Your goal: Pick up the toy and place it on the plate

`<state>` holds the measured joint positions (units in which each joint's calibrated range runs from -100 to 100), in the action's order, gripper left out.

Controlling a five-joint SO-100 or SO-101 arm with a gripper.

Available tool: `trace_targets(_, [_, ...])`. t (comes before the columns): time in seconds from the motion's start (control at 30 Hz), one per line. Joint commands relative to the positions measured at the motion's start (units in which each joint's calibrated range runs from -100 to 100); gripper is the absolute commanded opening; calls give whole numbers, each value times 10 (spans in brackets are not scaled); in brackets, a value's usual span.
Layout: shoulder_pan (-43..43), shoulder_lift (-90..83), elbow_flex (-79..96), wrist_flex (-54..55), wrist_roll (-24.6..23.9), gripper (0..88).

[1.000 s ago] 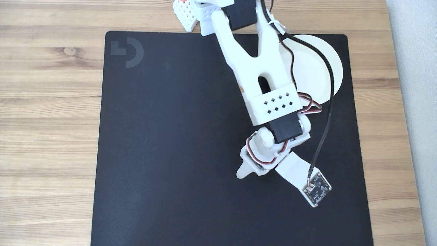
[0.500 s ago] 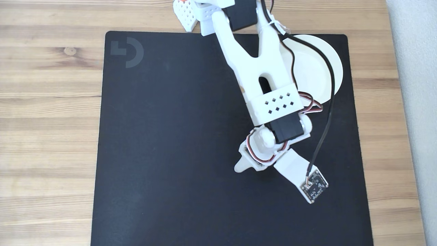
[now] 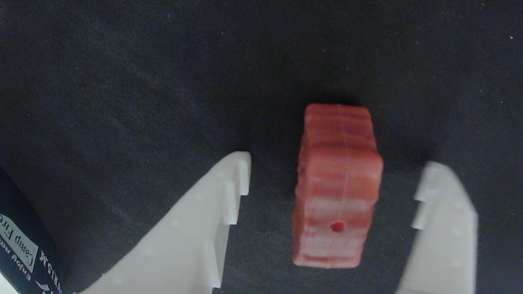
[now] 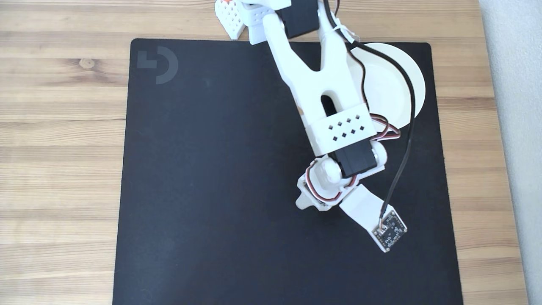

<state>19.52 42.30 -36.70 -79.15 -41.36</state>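
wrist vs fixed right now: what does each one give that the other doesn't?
Wrist view alone: the toy lying on the mat between the open jaws of the gripper, with a gap on each side, untouched.
Fixed view alone: the plate near the mat's top right corner, partly behind the arm, plus the wooden table.
Both share the black mat.

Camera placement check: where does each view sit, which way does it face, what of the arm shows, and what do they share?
Wrist view: rides on the gripper, faces the black mat; both white fingers flank the toy, untouched.
Fixed view: above, looking straight down at the wooden table; shows the white arm crossing the plate.
Shared: the mat.
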Motion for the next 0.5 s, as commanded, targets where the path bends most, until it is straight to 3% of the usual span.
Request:
trace_targets(0.0, [0,-2,0,-8,-1,104])
trace_targets(0.07, [-2,-2,0,-5,-1,14])
trace_targets(0.47, [-2,-8,-5,-4,-1,24])
